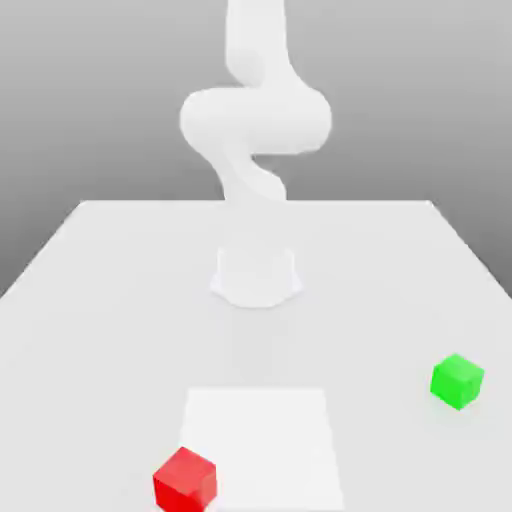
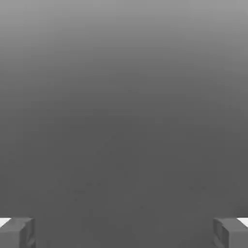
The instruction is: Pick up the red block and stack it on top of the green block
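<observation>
While the big white bench (image 1: 110, 300) lies flat and wide, the white robot arm (image 1: 255, 130) stands on it at the far side, at about twelve o'clock in the exterior view. It rises from a round white base (image 1: 256, 277), bends into a fat curl and goes up past the top edge.

Closer to the camera, a brighter white square patch (image 1: 262, 440) lies on the bench at about six o'clock from the base.

Next come the two small cubes, which look about the same size. The green block (image 1: 458, 381) sits on the bench at about four o'clock from the base, well out toward the exterior view's right. It stands flat, with nothing on top of it.

The red block (image 1: 185, 479) sits at about seven o'clock from the base, very near the front edge of the bench. It rests on the near corner of the square patch, on the exterior view's left. The two blocks are well apart, with the patch between them.

Last, the claw (image 2: 124, 233) shows in the hand view as two gray fingertips (image 2: 17, 232) far apart. It is spread wide and nothing is between them, just plain gray behind.
</observation>
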Robot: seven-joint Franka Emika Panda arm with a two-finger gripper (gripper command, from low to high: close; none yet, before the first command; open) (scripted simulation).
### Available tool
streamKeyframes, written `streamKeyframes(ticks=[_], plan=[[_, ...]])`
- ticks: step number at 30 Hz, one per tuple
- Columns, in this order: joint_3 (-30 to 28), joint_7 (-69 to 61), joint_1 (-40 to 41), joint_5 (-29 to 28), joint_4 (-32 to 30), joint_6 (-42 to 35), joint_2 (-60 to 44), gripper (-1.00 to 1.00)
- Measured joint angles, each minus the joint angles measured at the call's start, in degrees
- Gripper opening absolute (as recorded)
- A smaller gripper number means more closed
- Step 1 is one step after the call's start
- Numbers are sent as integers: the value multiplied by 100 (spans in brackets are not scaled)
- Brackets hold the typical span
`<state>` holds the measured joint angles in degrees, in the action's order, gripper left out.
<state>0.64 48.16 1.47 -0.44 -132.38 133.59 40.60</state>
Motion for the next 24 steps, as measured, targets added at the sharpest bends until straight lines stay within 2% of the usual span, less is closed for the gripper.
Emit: streamKeyframes(ticks=[16, 24], plan=[[114, 1500, 659, -296, -385, 1161, -3362, 0], [23, 2010, 822, -115, -577, 1741, -5012, 0]])
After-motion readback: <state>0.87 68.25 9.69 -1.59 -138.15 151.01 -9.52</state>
